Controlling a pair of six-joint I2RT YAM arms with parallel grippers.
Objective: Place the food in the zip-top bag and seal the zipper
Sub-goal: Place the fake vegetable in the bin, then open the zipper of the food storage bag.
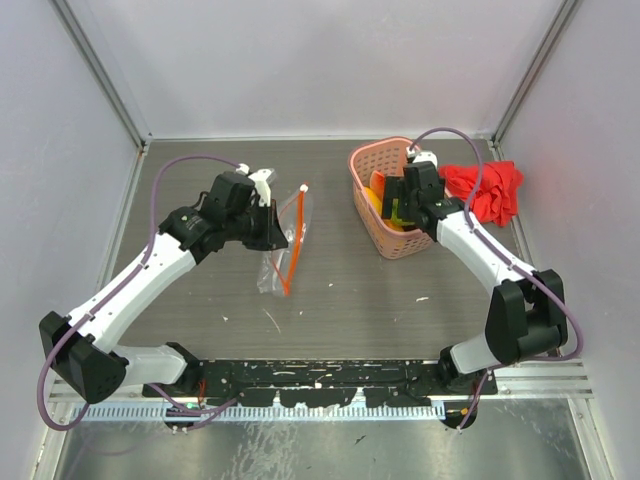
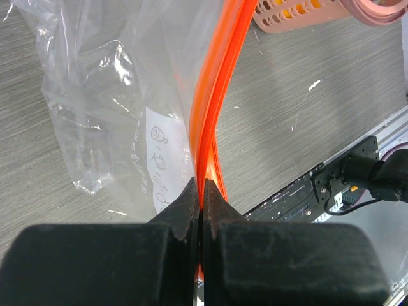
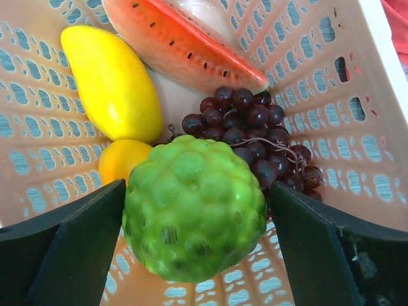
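Observation:
The clear zip-top bag hangs at centre-left, lifted by its orange-red zipper. My left gripper is shut on that strip; in the left wrist view the zipper runs up from the pinched fingertips of the left gripper, with the bag sagging to the left. My right gripper reaches into the pink basket. It stands open as the right gripper straddles the bumpy green ball. Behind the ball lie the yellow piece, the orange piece and the grape bunch.
The pink lattice basket stands at the back right, its wall close around my right fingers. A watermelon slice lies at its far end. A red cloth sits right of the basket. Grey walls enclose the table.

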